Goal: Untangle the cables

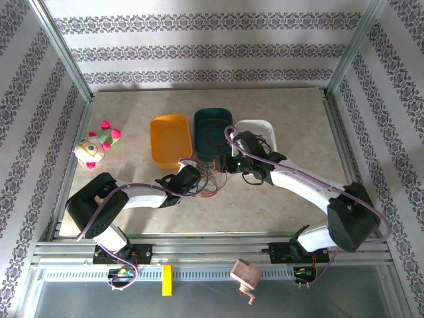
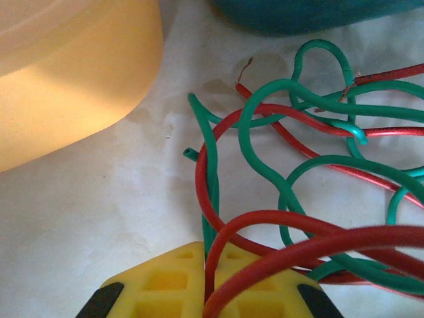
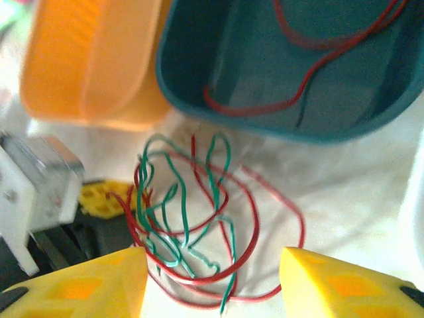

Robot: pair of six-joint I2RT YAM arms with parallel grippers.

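Beige table (image 1: 132, 106), three trays (image 1: 171, 139), tangled cables (image 1: 209, 183)

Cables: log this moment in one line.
cables: red-green tangle beside teal tray | left gripper: shut on cables | right gripper: open above tangle

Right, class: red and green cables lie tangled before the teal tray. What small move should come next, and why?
Probably lower the open right tool onto the outer red loop and close on it. The left tool appears shut on the cables at the tangle's other side, anchoring them, and that loop's right-hand side lies clear of the green strands.
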